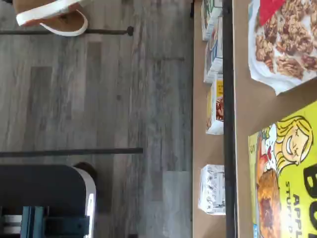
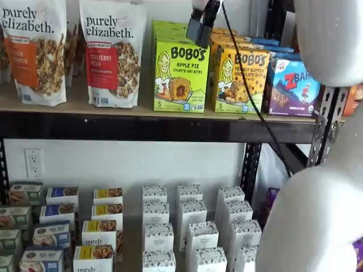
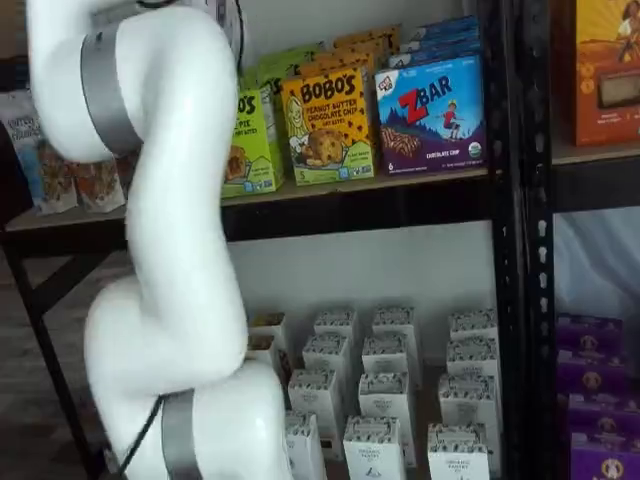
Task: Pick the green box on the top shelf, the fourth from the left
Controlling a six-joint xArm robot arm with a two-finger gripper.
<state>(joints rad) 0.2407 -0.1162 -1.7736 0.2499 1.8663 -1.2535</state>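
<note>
Lime-green upright carton [image 2: 180,76] touching yellow-orange neighbour box [image 2: 240,80]; black-fingered gripper [image 2: 199,29] above, opening indiscernible, nothing held. Risk: nudging neighbour.

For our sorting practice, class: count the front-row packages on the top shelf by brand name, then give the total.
Purely Elizabeth bags: 3
Bobo's boxes: 2, the green box and the yellow-orange box
Zbar box: 1
Total: 6 in the front row of the top shelf
</note>
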